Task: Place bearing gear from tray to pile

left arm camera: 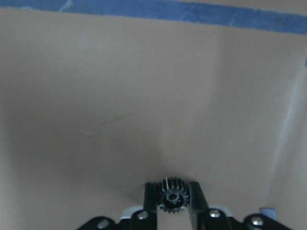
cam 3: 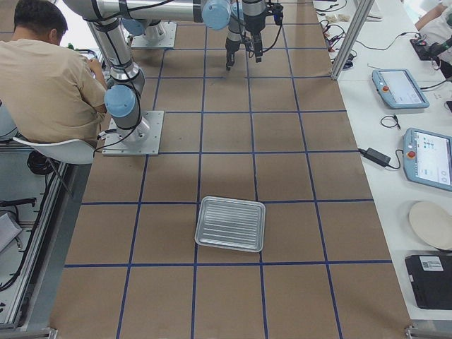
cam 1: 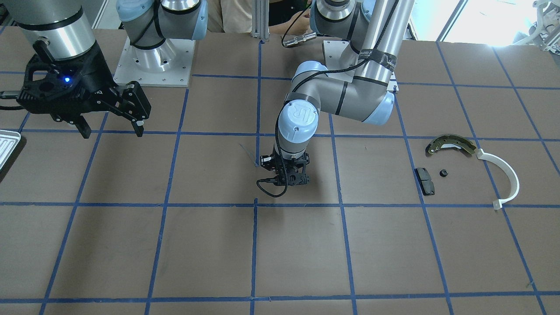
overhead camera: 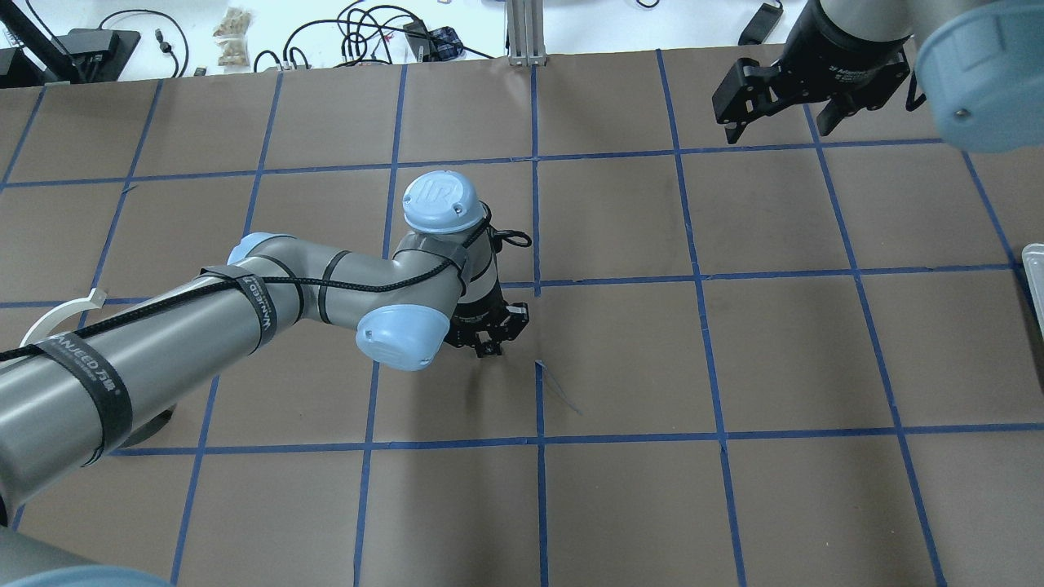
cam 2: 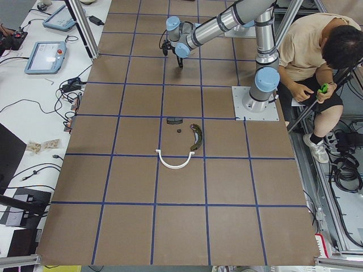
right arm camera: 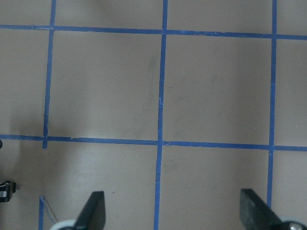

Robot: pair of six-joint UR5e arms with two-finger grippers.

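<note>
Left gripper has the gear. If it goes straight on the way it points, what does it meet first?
The left gripper, shut on the bearing gear, points down at bare table. Nothing lies beneath, so the gear would probably touch the table first; its height above is unclear.

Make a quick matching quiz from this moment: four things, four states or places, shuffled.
Things:
1. bearing gear
2. tray
3. right hand
4. white arc

States:
A. open, holding nothing
B. lying beside the brake shoe
C. empty
D. gripped by the left hand

Pairs: 1-D, 2-C, 3-A, 4-B
</note>
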